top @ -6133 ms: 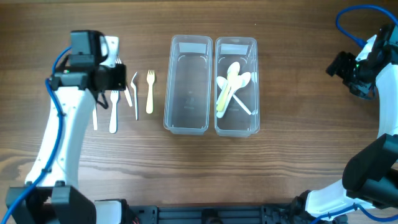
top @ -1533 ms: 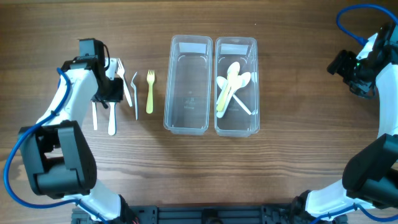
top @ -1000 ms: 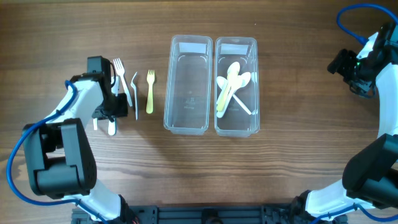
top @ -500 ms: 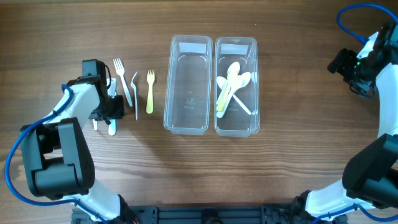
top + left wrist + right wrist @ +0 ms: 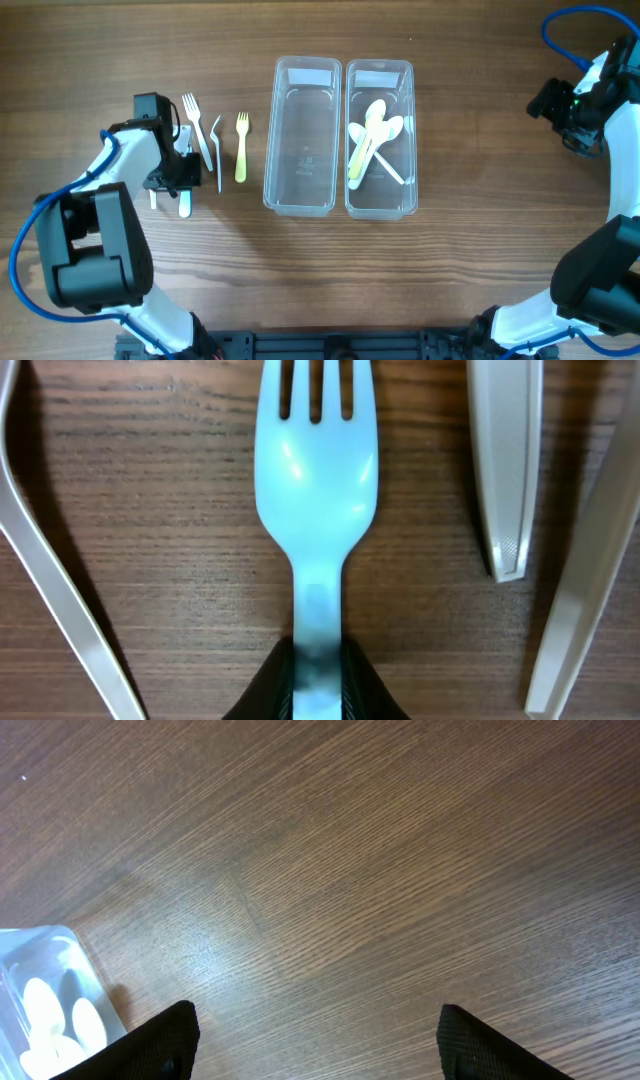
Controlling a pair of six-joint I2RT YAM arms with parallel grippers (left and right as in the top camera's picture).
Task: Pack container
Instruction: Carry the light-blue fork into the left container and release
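Two clear containers stand side by side mid-table: the left one (image 5: 270, 150) is empty, the right one (image 5: 412, 140) holds several cream and white spoons (image 5: 372, 135). Cutlery lies in a row at the left. My left gripper (image 5: 173, 178) is down on the table and shut on the handle of a light blue fork (image 5: 318, 480), whose head (image 5: 184, 207) pokes out past the fingers (image 5: 318, 665). My right gripper (image 5: 325, 1045) is open and empty above bare wood at the far right (image 5: 552, 105).
Beside the held fork lie a thin white utensil (image 5: 152, 192), a white fork (image 5: 196, 125), another white fork on its side and a yellow fork (image 5: 240, 148). The right container's corner with spoons shows in the right wrist view (image 5: 40, 995).
My left gripper has come down from the top of the cutlery row toward the front and settled on the light blue fork's handle. The right arm has not moved.
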